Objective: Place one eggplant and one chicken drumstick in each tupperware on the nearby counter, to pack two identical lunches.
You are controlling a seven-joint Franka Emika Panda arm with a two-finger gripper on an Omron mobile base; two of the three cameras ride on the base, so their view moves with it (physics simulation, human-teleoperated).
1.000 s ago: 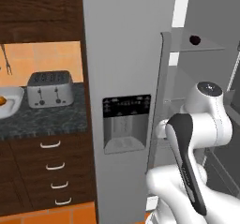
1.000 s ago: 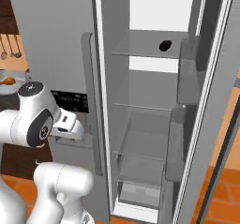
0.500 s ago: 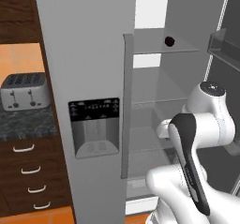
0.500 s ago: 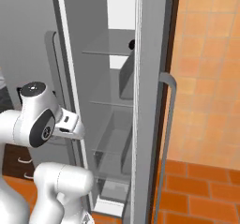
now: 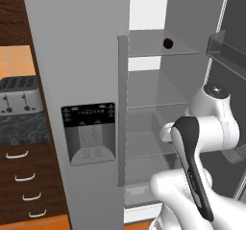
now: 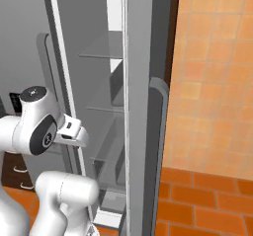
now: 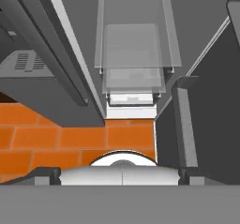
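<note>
Eggplant, small and dark, lies on an upper glass shelf inside the open fridge ahead of you. Your gripper points down at the orange floor tiles and the fridge's clear bottom drawers, its two dark fingertips spread wide with nothing between them. At far left, a silver toaster stands on the dark speckled counter.

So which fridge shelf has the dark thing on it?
The top glass shelf: a small dark round thing sits nearer its front; the lower shelves look bare.
</note>
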